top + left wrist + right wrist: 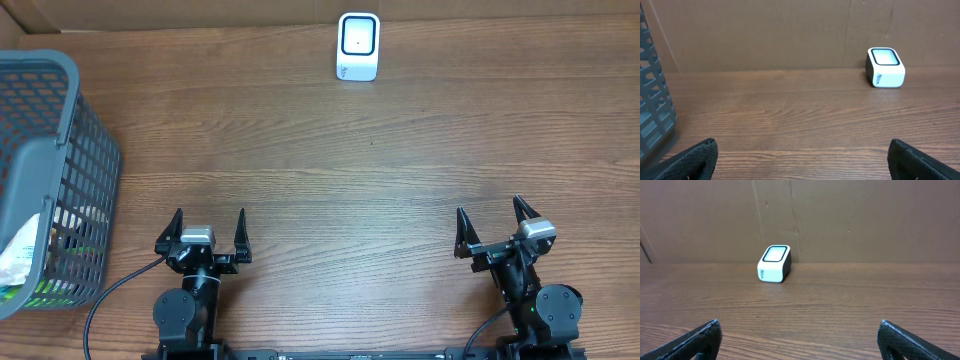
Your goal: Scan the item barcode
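**Nothing scanned yet**

On the left stands a gray basket [70, 100] with some packets [22, 250] inside, too hidden to name. The thing to scan is likely one of them. At the near edge, the left claw [210, 214] is spread wide and holds nothing. The white scanner [358, 46] sits at the far edge. The right claw [489, 207] is spread wide and empty too. Picking up, carrying and scanning are all left to do.

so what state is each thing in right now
left tool: open, empty
right tool: open, empty
scanner: upright near the far edge, untouched
basket: upright at the left, holding items
items: inside the basket, none lifted out
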